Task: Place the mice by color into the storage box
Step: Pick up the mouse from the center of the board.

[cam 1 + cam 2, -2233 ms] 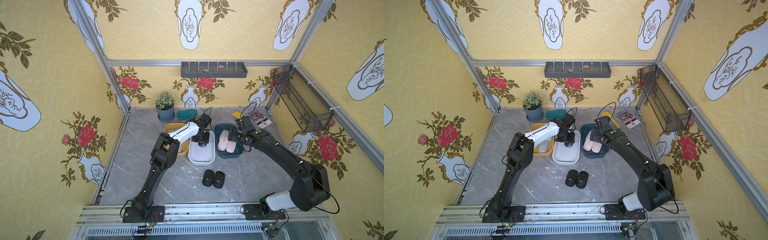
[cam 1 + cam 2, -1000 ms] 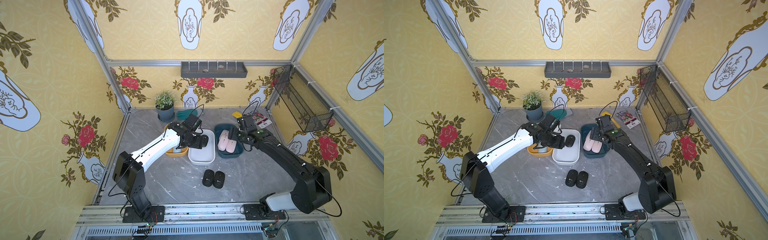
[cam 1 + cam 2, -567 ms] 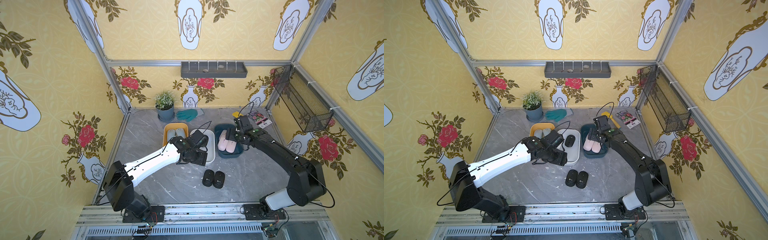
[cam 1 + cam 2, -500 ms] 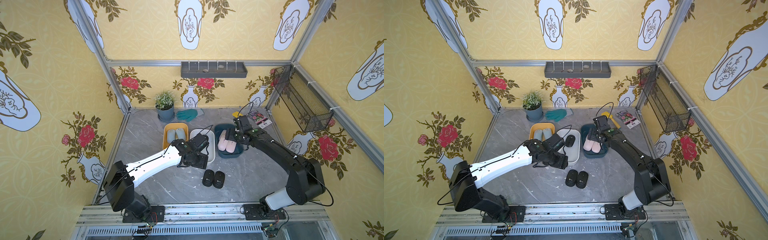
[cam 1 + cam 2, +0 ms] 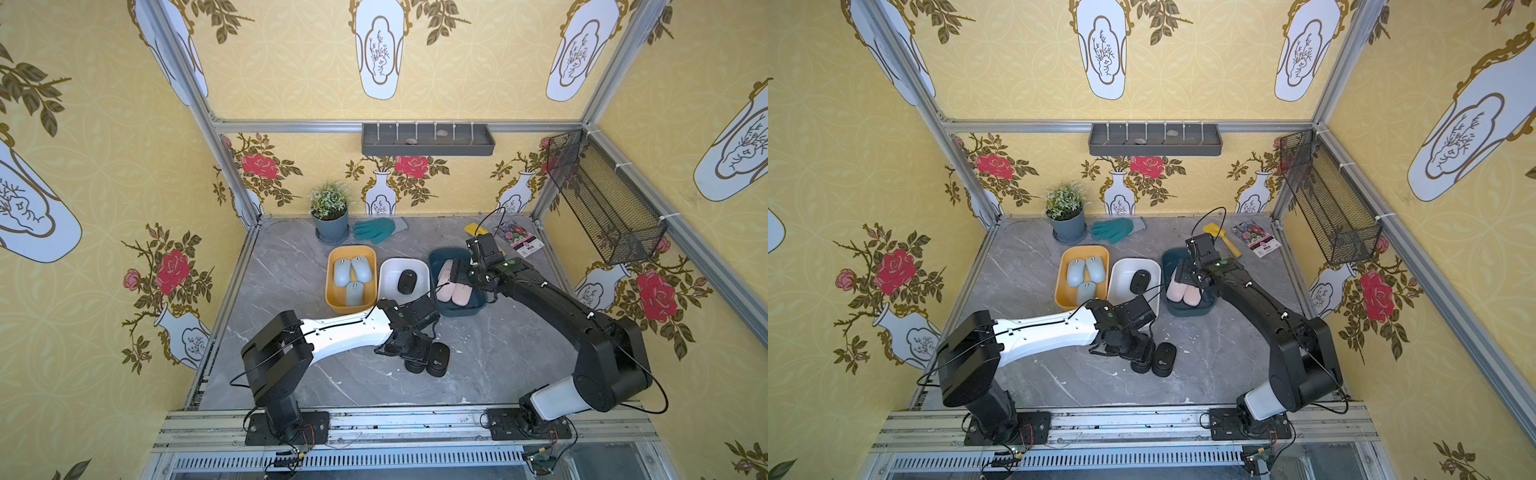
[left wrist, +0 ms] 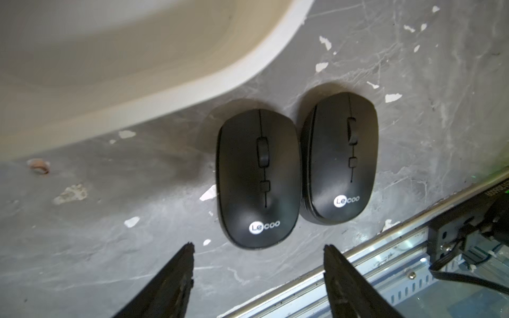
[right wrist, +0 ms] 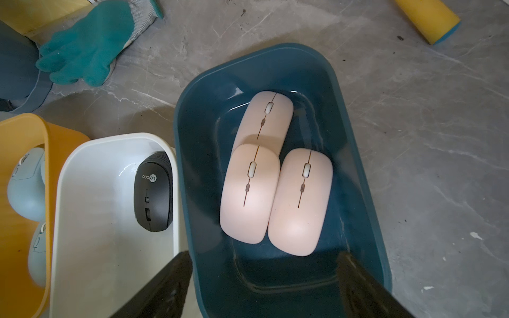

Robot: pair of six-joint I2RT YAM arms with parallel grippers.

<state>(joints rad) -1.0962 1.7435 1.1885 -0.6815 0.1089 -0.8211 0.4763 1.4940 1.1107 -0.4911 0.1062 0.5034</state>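
Where veined stone (image 6: 110, 220) shows, matte oval mice (image 6: 257, 179) lie.

Yellow floral walls (image 5: 291, 62); grey marble floor (image 5: 286, 270); grey wall shelf (image 5: 428, 145); black wire basket (image 5: 602, 203).

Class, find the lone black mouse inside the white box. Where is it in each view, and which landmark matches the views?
In a top view: the black mouse lies inside the white box.
In a top view: the black mouse, same spot.
Left wrist: not in it; only the box's rim.
Right wrist: the black mouse by the wall beside the teal box.
Shared landmark: the white box.
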